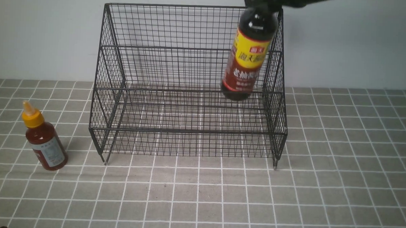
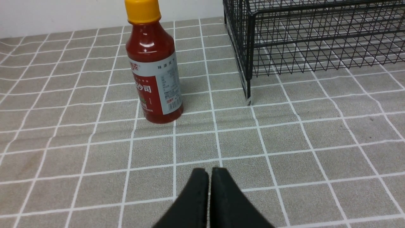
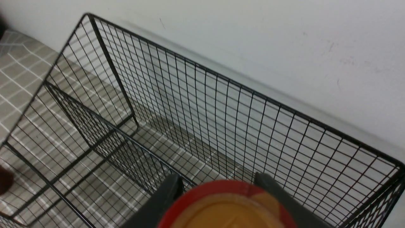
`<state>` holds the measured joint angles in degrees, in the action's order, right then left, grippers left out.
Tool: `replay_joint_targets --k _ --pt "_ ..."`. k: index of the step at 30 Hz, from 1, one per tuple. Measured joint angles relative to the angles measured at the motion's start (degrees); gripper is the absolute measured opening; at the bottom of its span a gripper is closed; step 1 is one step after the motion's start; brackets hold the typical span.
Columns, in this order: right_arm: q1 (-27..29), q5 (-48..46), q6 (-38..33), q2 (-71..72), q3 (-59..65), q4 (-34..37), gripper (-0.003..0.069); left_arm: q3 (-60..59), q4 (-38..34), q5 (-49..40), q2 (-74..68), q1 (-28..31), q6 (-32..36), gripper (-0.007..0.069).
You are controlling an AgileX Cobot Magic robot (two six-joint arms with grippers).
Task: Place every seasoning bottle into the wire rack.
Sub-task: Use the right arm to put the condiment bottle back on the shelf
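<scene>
Dark brown, the soy bottle (image 1: 248, 57) hangs tilted, pinched between the right fingers (image 3: 218, 183), toward two o'clock from the wire rack's (image 1: 188, 131) centre in the front view; its cap is hidden there. Its label reads 海天 and 老抽, smaller characters blurred. The left fingers (image 2: 205, 179) are pressed together, mostly cut off. Toward eight o'clock, the red sauce bottle (image 1: 47, 145), labelled 沙司, stands on the tabletop (image 1: 199, 199).
</scene>
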<state>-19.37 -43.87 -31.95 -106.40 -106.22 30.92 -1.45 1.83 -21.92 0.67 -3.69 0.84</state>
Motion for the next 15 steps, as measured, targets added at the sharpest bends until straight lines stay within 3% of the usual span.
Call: replay_joint_targets --k 15 --pt "-0.1 -3.5 -3.3 -5.9 -0.3 -1.8 0.027 0.0 0.0 0.0 0.0 0.0 0.0 -0.0007"
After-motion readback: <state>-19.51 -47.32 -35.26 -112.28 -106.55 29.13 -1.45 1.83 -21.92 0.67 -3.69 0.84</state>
